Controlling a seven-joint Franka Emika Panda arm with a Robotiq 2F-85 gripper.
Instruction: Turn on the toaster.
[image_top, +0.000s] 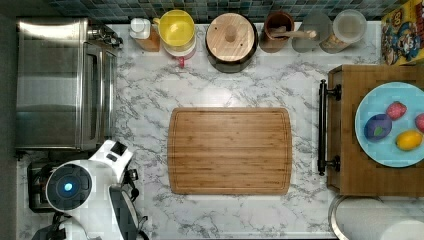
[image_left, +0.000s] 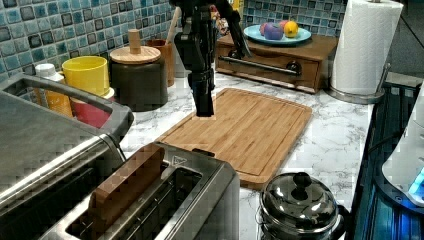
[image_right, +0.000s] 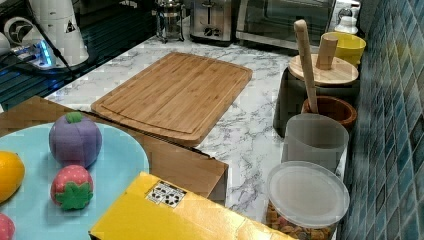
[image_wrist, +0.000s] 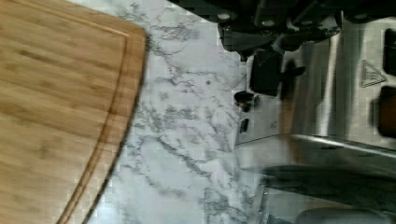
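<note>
Your hand (image_wrist: 273, 70) sits at the toaster (image_wrist: 327, 93) lever end; it's closed. Lever push isn't confirmed, so that's left.

Toaster oven (image_top: 60, 82) apparently crowding toaster (image_right: 213, 19)

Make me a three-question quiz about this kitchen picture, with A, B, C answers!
1. Where is the cutting board?
A. middle of the counter
B. on the toaster oven
C. on the blue plate

2. What colour is the plate under the toy fruit?
A. red
B. light blue
C. black

3. What is in the toaster slot?
A. nothing
B. a spoon
C. a brown slice

Answers: 1 A, the top view shows it centred on the marble. 2 B, its rim is light blue. 3 C, the left view shows the brown slice standing up.
</note>
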